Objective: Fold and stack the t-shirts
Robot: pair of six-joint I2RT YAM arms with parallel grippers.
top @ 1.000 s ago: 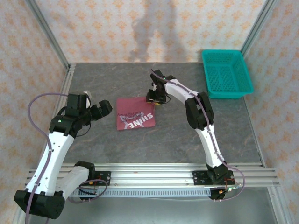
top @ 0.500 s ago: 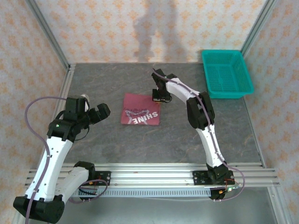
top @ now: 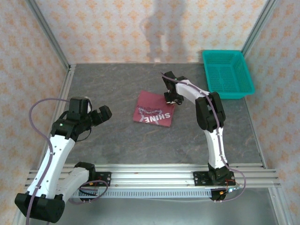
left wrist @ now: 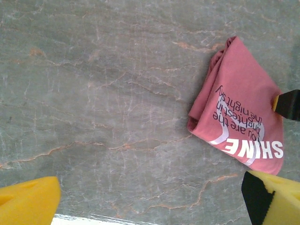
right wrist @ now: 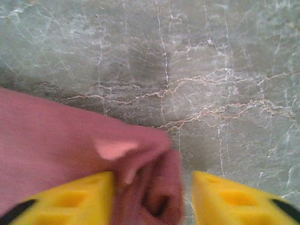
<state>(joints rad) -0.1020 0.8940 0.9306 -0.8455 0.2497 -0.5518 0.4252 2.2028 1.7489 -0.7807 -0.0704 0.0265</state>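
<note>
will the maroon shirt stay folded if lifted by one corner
Probably not: the t-shirt looks soft, its corner bunching between the right gripper's open fingers, so it would likely droop and unfold. Pushed, it may wrinkle rather than slide.

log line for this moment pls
t-shirt: folded, on table | right gripper: open around its corner | left gripper: open, clear of it
</note>
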